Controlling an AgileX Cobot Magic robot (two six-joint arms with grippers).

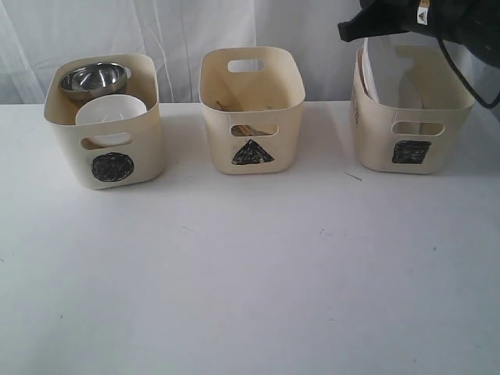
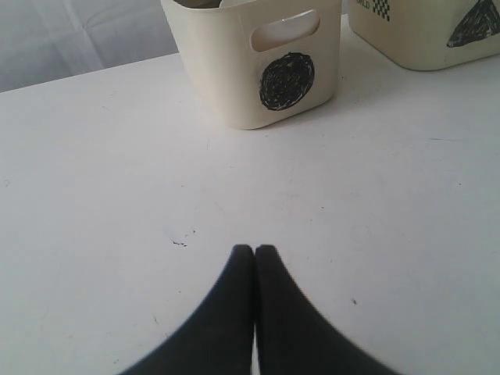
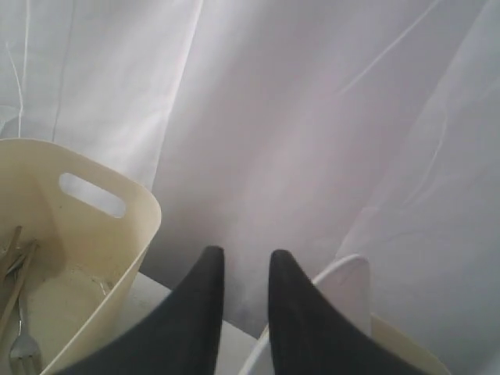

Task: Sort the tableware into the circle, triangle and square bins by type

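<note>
Three cream bins stand in a row. The circle bin (image 1: pixel 148 148) on the left holds a steel bowl (image 1: pixel 94 78) and a small white bowl (image 1: pixel 109 111). In the middle, the triangle bin (image 1: pixel 289 133) holds a fork (image 3: pixel 23 344) and wooden chopsticks (image 3: pixel 12 266). The white plate (image 1: pixel 387 70) stands on edge in the square bin (image 1: pixel 375 148) on the right. My right gripper (image 3: pixel 246 256) hangs above that bin, open, with nothing between its fingers and the plate's rim (image 3: pixel 344 285) just beside one finger. My left gripper (image 2: pixel 255 250) is shut and empty, well above the table in front of the circle bin (image 2: pixel 226 70).
A white curtain hangs close behind the bins. The right arm (image 1: pixel 437 19) and its cable reach over the square bin's top. The white table (image 1: pixel 250 273) stretches in front of the bins. The triangle bin (image 2: pixel 406 39) shows at the edge of the left wrist view.
</note>
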